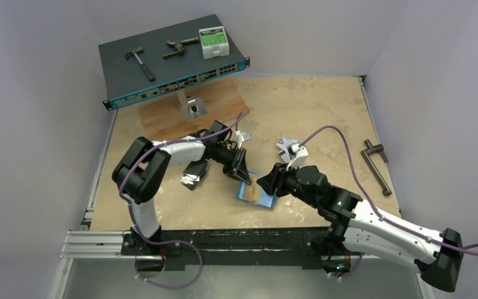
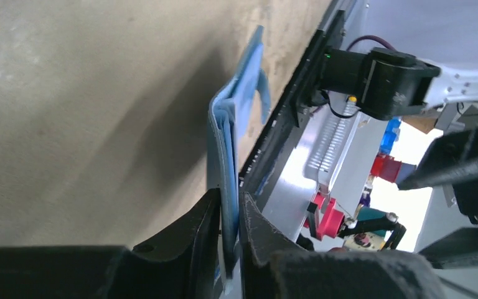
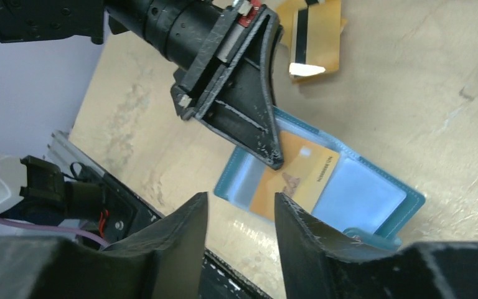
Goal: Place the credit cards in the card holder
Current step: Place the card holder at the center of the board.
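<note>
Right wrist, card holder (image 3: 368, 194), card (image 3: 295, 177) lettering illegible

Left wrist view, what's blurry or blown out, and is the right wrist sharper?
Left wrist: the left gripper is dark and blurred, the card holder soft, background at right overexposed. Right wrist: holder and gold card sharp, glare on the loose card.

Overhead view from behind; both wrist views close on the card holder (image 3: 368, 197).
</note>
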